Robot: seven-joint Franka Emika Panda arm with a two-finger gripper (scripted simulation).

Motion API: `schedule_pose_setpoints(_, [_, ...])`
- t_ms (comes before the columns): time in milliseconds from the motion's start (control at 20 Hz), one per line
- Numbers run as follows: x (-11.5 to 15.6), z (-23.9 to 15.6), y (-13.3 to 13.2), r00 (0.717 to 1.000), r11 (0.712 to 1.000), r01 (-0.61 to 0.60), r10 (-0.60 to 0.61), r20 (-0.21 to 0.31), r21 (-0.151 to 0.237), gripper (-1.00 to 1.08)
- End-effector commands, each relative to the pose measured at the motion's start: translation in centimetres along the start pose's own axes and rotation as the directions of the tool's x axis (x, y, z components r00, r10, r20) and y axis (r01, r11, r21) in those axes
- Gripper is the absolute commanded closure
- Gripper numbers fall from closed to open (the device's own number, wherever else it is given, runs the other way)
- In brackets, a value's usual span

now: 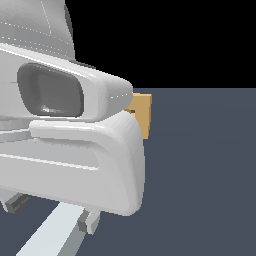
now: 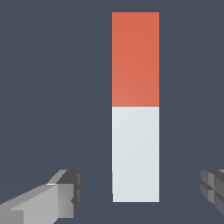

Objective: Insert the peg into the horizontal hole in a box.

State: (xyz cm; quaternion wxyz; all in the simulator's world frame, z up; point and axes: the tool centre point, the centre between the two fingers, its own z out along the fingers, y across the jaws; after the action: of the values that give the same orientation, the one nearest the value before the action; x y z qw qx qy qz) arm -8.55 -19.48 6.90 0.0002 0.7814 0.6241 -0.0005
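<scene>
The peg (image 2: 135,107) lies flat on the dark floor, one half red and one half pale grey-white. In the wrist view my gripper (image 2: 142,194) is open, its two grey fingertips (image 2: 65,192) set wide on either side of the peg's white end, not touching it. In the exterior view the white robot hand fills the exterior view's left, with the gripper (image 1: 54,212) low over the pale peg (image 1: 52,232). The tan box (image 1: 142,115) stands behind the hand, mostly hidden by it. Its hole is partly visible.
The dark grey-blue floor (image 1: 205,170) stretches across the exterior view's right. The robot hand's white body (image 1: 75,150) blocks most of the exterior view's left.
</scene>
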Motion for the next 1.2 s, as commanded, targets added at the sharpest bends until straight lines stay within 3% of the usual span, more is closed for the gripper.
schedule_pose_setpoints(0, [0.0,0.4,0.0,1.0,1.0,0.0,0.0,0.0,0.001,-0.92])
schedule_pose_setpoints(700, [0.0,4.9,0.0,1.0,1.0,0.001,-0.001,-0.001,0.0,-0.92])
schedule_pose_setpoints(750, [0.0,4.9,0.0,1.0,1.0,0.001,-0.001,-0.001,0.0,1.08])
schedule_pose_setpoints(1150, [0.0,4.9,0.0,1.0,1.0,0.001,-0.001,-0.001,0.0,1.08])
